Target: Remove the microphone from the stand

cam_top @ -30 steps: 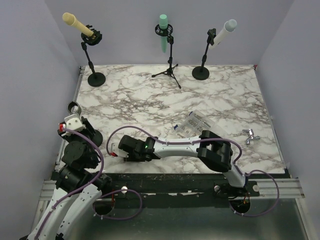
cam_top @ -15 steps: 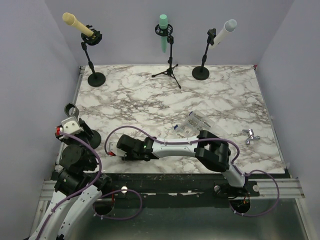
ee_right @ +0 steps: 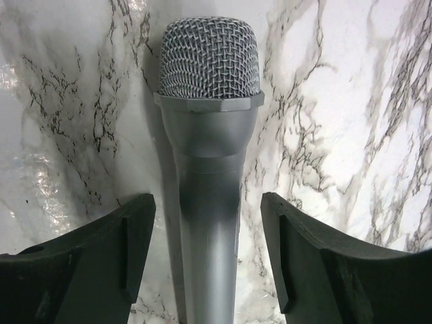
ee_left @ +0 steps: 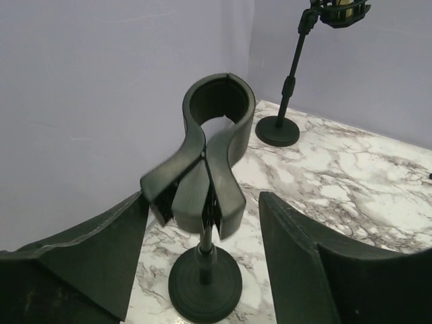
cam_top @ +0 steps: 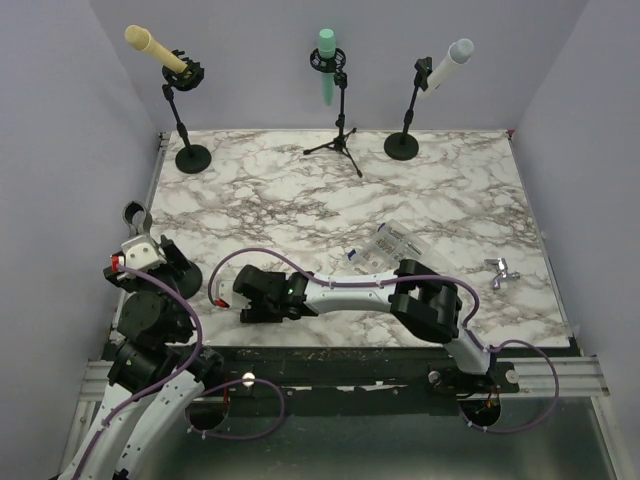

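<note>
Beneath the right end effector, the microphone handle is cropped.

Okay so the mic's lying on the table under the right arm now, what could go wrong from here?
1. The silver microphone lies loose between the right end effector's open fingers; a finger clipping it on withdrawal might set it rolling across the table.
2. The left end effector's open fingers flank the empty clip stand; a sideways move could tip it.

Silver microphone, black stand, white marble table veined grey-brown.
</note>
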